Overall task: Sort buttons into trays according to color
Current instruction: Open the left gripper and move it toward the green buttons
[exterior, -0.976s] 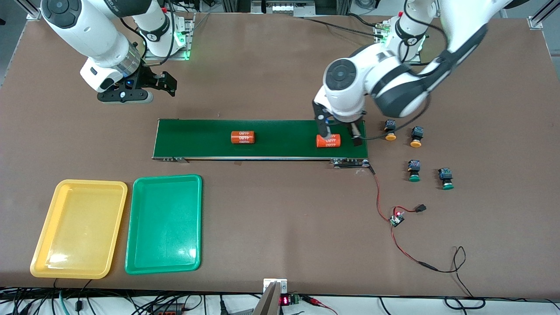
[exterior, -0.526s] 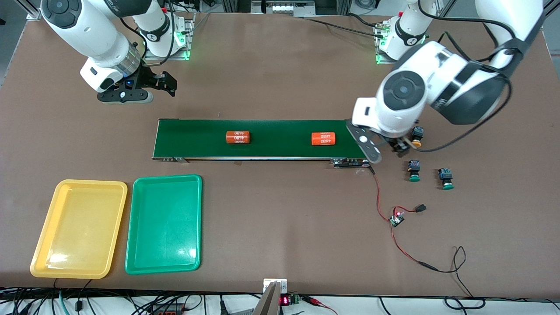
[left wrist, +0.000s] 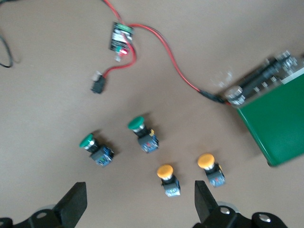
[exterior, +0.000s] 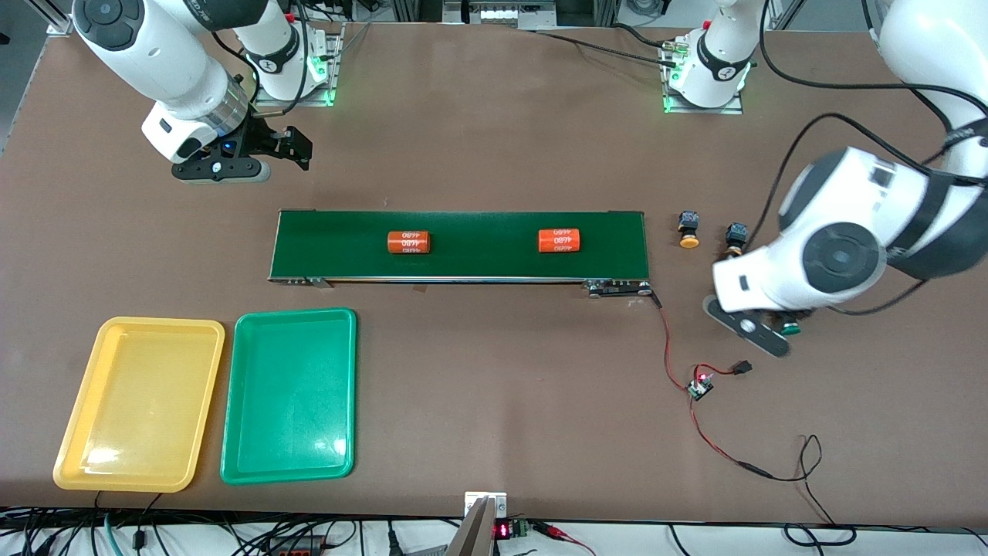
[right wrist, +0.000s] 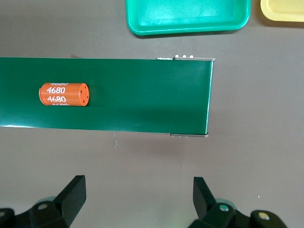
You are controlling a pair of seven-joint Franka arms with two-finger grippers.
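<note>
Four buttons lie on the table past the belt's end, at the left arm's end. In the left wrist view two have green caps point(left wrist: 87, 141) point(left wrist: 136, 123) and two have yellow caps point(left wrist: 165, 172) point(left wrist: 205, 161). My left gripper point(left wrist: 140, 206) hangs open and empty over them. In the front view the left arm point(exterior: 830, 259) hides both green buttons except one cap edge point(exterior: 789, 330); one yellow button point(exterior: 688, 229) shows whole, the other point(exterior: 734, 234) partly. The yellow tray point(exterior: 139, 405) and the green tray point(exterior: 289, 394) are empty. My right gripper point(exterior: 258, 154) waits open.
A long dark-green belt point(exterior: 463, 266) carries two orange cylinders point(exterior: 407, 242) point(exterior: 558, 241). A small circuit board point(exterior: 701, 386) with red and black wires lies nearer the front camera than the buttons. The right wrist view shows the belt end point(right wrist: 142, 95) and one cylinder point(right wrist: 63, 94).
My left arm has swung from the belt's end to above the buttons. Both orange cylinders have moved along the belt toward the right arm's end. The right arm has not moved.
</note>
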